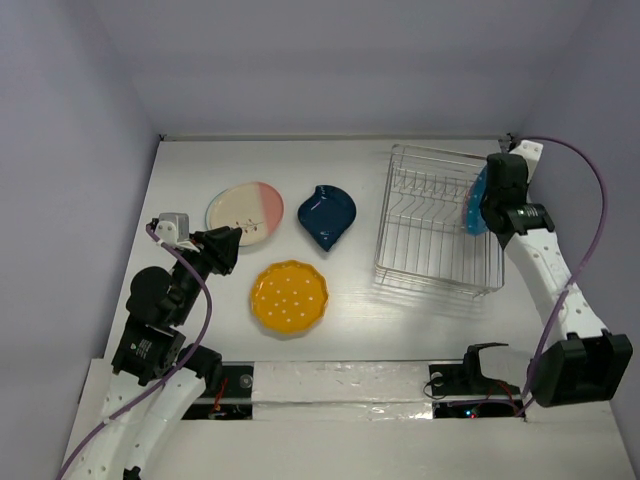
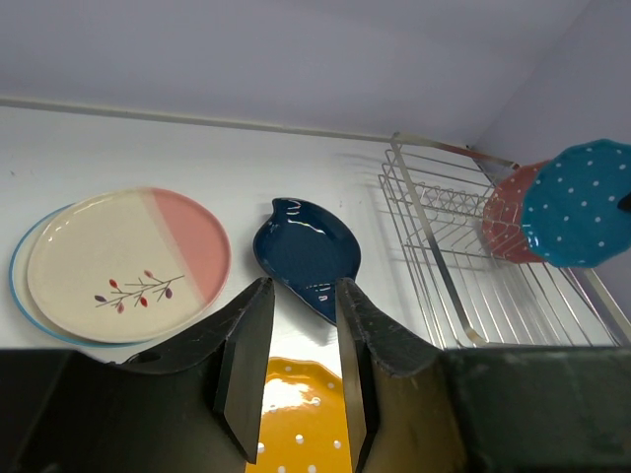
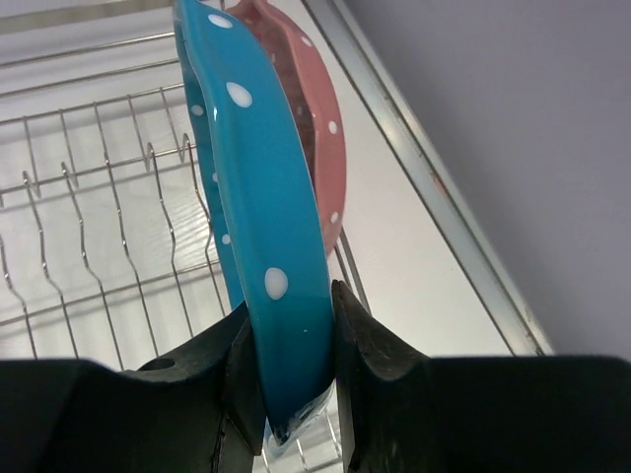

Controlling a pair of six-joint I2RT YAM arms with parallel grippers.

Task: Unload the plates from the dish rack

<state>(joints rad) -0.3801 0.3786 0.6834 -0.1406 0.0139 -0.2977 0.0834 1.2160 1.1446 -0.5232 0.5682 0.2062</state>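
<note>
The silver wire dish rack (image 1: 440,222) stands at the right of the table. My right gripper (image 1: 490,205) is shut on the rim of the teal dotted plate (image 3: 261,197) and holds it on edge over the rack's right end. The pink dotted plate (image 3: 320,128) stands in the rack just behind it. On the table lie the cream-and-pink plate (image 1: 245,211), the navy teardrop plate (image 1: 326,215) and the yellow scalloped dotted plate (image 1: 289,297). My left gripper (image 1: 225,250) is open and empty, above the table between the cream-and-pink and yellow plates.
In the left wrist view a blue-rimmed plate (image 2: 18,281) shows under the cream-and-pink one. The rack's other slots (image 3: 99,177) hold nothing. Walls close the table at the back and both sides. Bare table lies in front of the rack (image 1: 440,320).
</note>
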